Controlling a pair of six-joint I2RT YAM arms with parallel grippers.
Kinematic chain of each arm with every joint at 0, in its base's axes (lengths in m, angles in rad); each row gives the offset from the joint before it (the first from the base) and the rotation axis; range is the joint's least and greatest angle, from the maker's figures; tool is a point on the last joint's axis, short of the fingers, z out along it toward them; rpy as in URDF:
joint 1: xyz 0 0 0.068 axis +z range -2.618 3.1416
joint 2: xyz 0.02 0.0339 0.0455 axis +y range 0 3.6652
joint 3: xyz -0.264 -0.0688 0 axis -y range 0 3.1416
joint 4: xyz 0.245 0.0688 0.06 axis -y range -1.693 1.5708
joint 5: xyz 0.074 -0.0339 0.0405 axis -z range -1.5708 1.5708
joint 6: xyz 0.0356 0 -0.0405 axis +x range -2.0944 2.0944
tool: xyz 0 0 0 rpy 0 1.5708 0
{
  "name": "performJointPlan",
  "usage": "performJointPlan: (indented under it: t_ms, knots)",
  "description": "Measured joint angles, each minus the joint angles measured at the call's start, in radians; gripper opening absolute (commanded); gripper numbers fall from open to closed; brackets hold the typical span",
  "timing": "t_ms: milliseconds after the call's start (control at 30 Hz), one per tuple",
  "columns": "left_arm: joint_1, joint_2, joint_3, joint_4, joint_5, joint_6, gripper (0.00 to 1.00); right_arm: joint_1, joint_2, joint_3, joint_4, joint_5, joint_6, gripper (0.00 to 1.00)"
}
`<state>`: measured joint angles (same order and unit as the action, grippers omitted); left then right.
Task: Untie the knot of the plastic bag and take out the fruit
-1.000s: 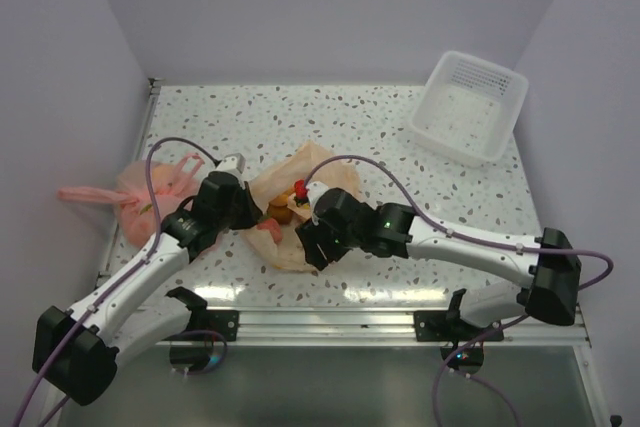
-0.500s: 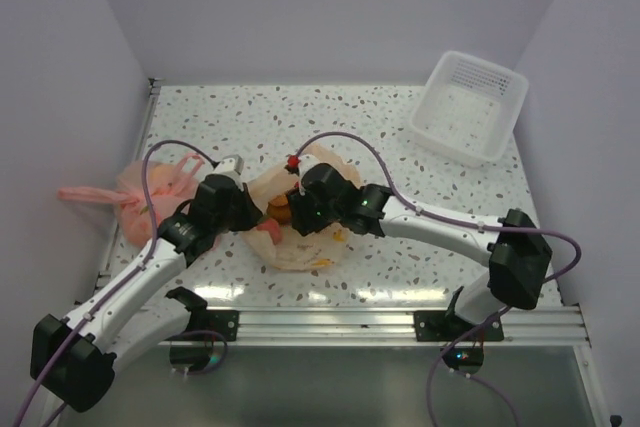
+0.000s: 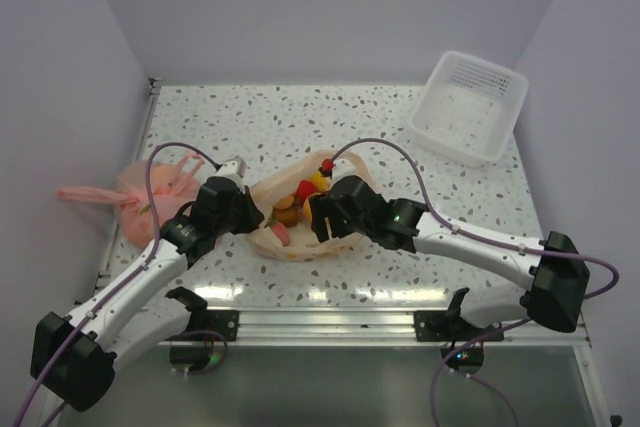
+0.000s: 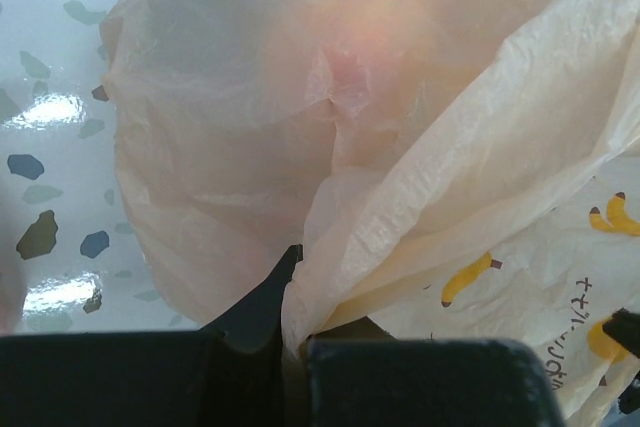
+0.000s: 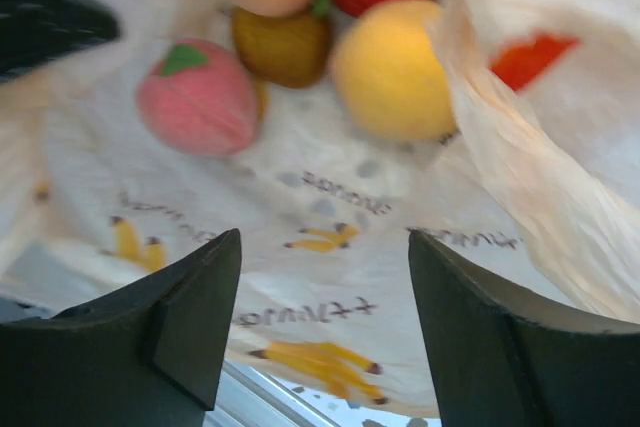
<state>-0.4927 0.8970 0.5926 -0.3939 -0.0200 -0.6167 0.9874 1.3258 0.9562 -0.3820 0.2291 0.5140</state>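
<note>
Though untied and spread open at frame centre on tabletop [image 3: 420,117]: plastic bag [image 3: 300,247], fruit [image 3: 288,209] inside. Left fingers [image 4: 420,387] clamped on bag film; right fingers [image 5: 180,327] parted above. Advised: keep rim taut, lower onto one fruit, close gently.

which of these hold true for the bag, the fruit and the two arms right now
1. The plastic bag lies open with fruit showing inside. True.
2. The left gripper has its jaws spread, holding nothing. False: they are shut on the bag's film.
3. The right gripper has its jaws open. True.
4. The white basket stands at the table's near left corner. False: it stands at the far right.
</note>
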Motion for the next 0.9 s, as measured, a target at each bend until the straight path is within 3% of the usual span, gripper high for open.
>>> performJointPlan:
  t_ms: [233,433,733,900]
  knots:
    - [-0.013,0.002,0.000,0.024,0.016,0.000,0.00,0.044,0.100,0.122,0.057,0.053,-0.021,0.99]
    - [-0.019,-0.008,-0.004,0.037,0.027,0.000,0.00,0.026,0.265,0.175,0.089,0.122,-0.032,0.99]
    - [-0.021,-0.016,-0.031,0.049,0.040,0.000,0.00,-0.054,0.406,0.183,0.175,0.101,-0.071,0.98]
    - [-0.021,-0.010,-0.035,0.060,0.044,0.002,0.00,-0.059,0.458,0.180,0.224,0.039,-0.112,0.80]
